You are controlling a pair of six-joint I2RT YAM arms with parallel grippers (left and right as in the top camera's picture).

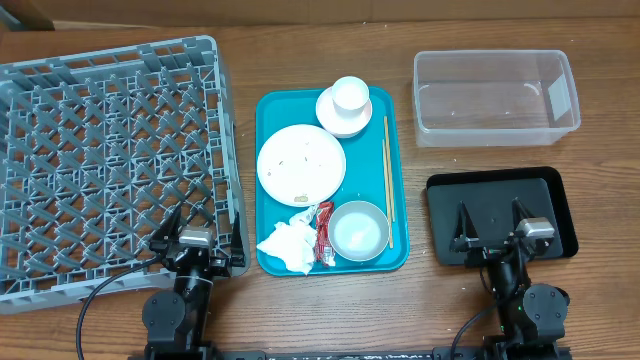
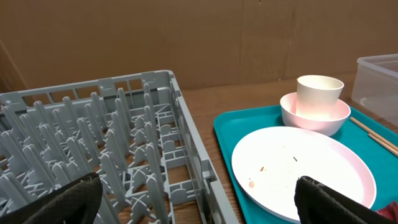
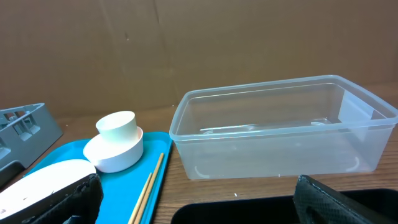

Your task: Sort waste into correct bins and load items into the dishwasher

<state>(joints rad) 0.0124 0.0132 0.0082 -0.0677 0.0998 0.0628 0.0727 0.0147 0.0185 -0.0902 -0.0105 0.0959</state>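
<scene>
On the teal tray lie a plate with crumbs, a white cup in a bowl, a grey-white bowl, chopsticks, a crumpled napkin and a red wrapper. The grey dish rack stands at the left. The clear tub and black tray are at the right. My left gripper is open at the rack's near right corner. My right gripper is open over the black tray. The plate, cup and tub show in the wrist views.
The wooden table runs along the front edge. A cardboard wall stands behind the table. The teal tray sits between the rack and the two bins.
</scene>
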